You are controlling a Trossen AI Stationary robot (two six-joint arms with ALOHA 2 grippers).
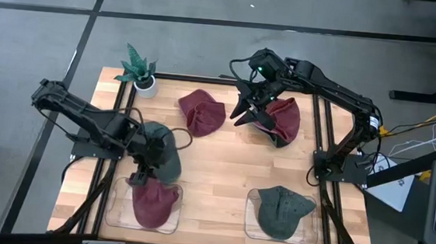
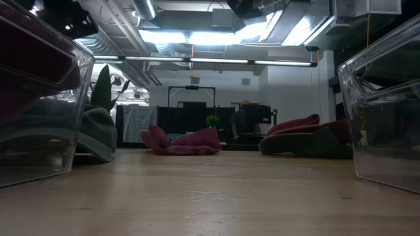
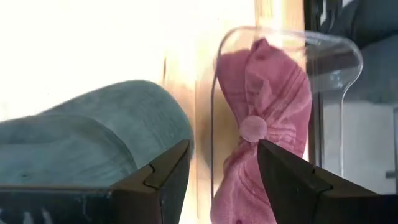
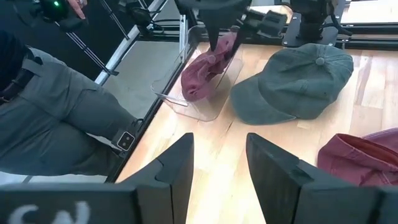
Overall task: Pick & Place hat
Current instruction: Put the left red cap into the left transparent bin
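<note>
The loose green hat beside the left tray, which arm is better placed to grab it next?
The left. Its claw hangs open over the left tray, right beside the green hat. The right claw sits across the table by a red hat.

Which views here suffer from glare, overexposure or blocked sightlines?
Left wrist view: the area above the green hat is blown out white, though the maroon hat in the clear tray reads fine. Low view: ceiling lights glare, and tray walls crowd both edges. High and right wrist views are evenly lit.
</note>
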